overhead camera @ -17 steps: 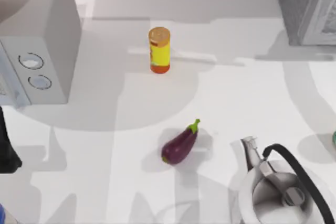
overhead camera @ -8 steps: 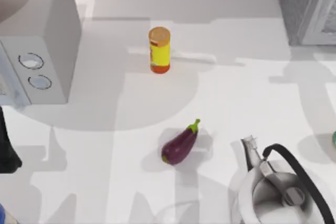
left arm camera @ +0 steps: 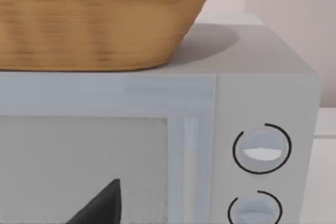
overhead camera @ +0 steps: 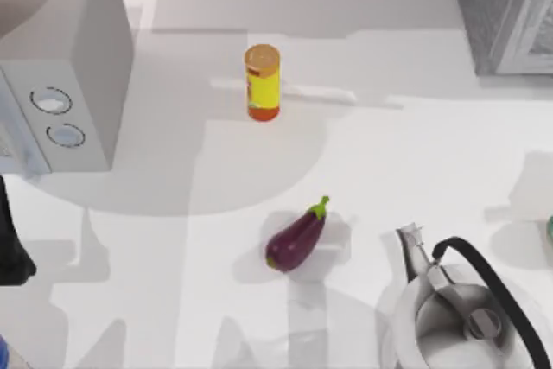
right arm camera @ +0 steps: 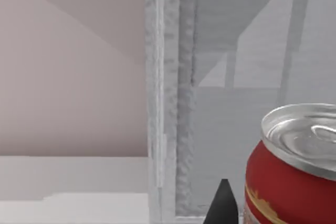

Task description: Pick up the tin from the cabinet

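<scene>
Inside the grey cabinet (right arm camera: 173, 103) the red tin (right arm camera: 294, 171) stands upright — end effector grip unclear.

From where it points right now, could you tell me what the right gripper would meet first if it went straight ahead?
Probably the red can, which stands close ahead and slightly to one side of the right gripper's fingertip inside the cabinet. If it slipped past, the cabinet's back wall would come next; depth is unclear.

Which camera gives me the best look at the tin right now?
The right wrist view: the red tin with its silver lid stands close up against the grey cabinet wall. The top view catches just the cabinet's corner at far right, and the left wrist view faces the microwave instead.
</scene>
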You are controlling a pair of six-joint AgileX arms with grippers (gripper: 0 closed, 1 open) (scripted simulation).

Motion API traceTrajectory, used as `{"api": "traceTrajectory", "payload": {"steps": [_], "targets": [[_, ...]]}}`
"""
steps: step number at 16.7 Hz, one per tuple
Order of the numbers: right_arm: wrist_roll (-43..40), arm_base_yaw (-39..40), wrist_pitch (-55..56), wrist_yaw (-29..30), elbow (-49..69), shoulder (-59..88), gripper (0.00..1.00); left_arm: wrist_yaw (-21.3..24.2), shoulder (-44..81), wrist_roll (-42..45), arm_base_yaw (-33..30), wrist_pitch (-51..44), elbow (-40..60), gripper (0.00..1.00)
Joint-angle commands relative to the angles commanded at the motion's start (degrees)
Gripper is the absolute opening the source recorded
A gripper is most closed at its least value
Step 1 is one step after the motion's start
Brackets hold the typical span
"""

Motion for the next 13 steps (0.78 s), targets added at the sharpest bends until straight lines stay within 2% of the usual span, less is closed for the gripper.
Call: {"api": "traceTrajectory", "payload": {"steps": [4, 7, 13], "targets": [[-0.12, -3.88, 7.03, -4.21, -19.62, -13.13, 0.0, 0.0, 0.0, 0.0, 0.0, 0.0, 0.0, 1.0], [-0.21, -5.97, 10.72, -6.57, -29.33, -20.18, 0.0, 0.0, 0.0, 0.0, 0.0, 0.0, 0.0, 1.0], [-0.27, -7.08, 12.61, -7.82, -33.79, -23.84, 0.0, 0.0, 0.0, 0.0, 0.0, 0.0, 0.0, 1.0]]}}
